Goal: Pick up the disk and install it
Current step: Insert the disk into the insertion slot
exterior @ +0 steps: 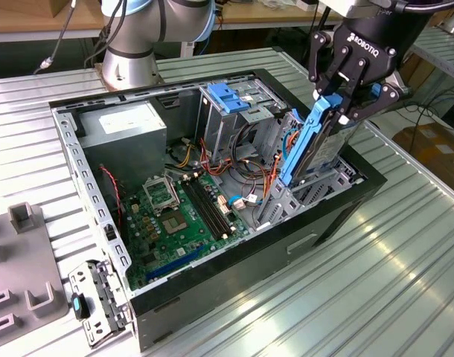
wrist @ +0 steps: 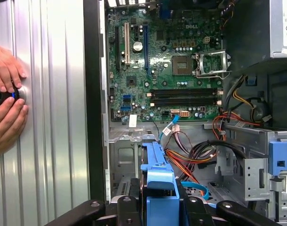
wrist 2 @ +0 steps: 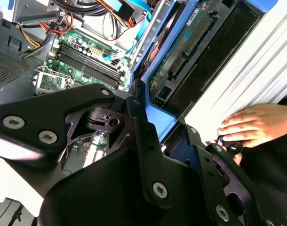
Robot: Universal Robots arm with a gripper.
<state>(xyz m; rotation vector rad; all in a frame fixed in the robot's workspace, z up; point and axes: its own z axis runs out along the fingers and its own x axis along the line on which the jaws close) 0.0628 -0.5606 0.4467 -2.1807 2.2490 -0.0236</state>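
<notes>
From my station I see my end effector (exterior: 340, 106) in matte black, with white lettering on its body. The disk (exterior: 307, 145) has a bright blue frame around a dark body; in the second wrist view its underside is a green circuit board. The case (exterior: 234, 286) is black outside and bare grey metal inside. The motherboard (exterior: 175, 216) is green with black memory slots and one blue slot. The cage's latch plate (exterior: 228, 97) is light blue. The loose cables (exterior: 205, 158) run red, orange, yellow and black. The bench (exterior: 376, 290) is silver with a ribbed, striped pattern. The block (exterior: 18, 260) at the exterior view's left is plain grey.
</notes>
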